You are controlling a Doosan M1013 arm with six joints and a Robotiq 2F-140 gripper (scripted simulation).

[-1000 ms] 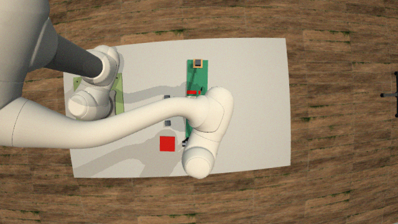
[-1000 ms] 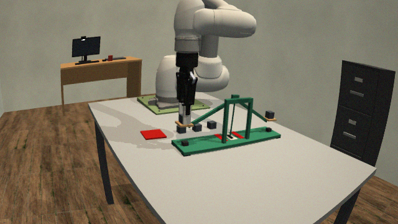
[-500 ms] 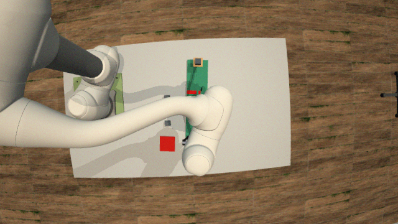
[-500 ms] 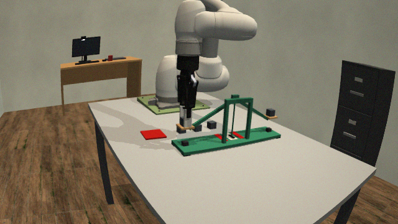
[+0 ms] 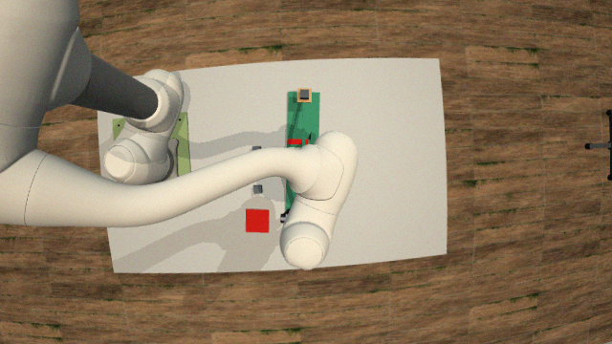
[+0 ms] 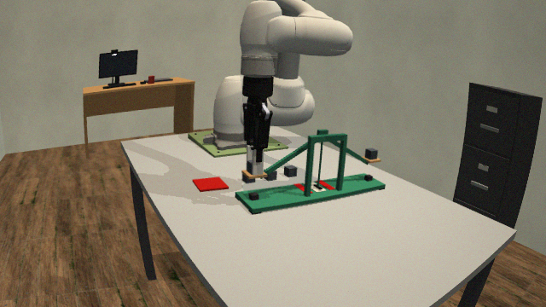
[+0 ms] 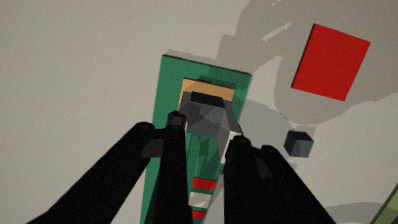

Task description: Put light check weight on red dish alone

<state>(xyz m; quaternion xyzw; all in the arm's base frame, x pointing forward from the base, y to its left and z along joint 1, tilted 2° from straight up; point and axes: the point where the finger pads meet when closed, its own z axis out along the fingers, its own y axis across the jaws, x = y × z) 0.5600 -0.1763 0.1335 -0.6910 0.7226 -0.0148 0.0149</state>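
Note:
My gripper point(image 6: 255, 165) point(image 7: 203, 108) points down at the near pan point(image 6: 258, 175) point(image 7: 209, 88) of the green rocker balance point(image 6: 273, 203) point(image 7: 163, 85). It is shut on a dark weight point(image 7: 204, 117), low at the pan; contact with the pan is unclear. Another weight point(image 5: 304, 94) point(image 6: 371, 153) sits on the far pan point(image 6: 376, 160). The pointer point(image 6: 320, 164) hangs over the white field point(image 7: 200, 200). The red dish point(image 5: 257, 221) point(image 6: 210, 184) point(image 7: 331, 62) lies flat and bare. Three weights stand in a row on the table.
The green uprights point(image 6: 309, 170) stand mid-balance. Small black blocks point(image 6: 253, 196) point(image 6: 368, 177) sit at both ends of its base. The arm point(image 5: 316, 191) covers part of the balance and row from above. The robot's base plate point(image 5: 184, 158) point(image 6: 222, 151) is at the table's back.

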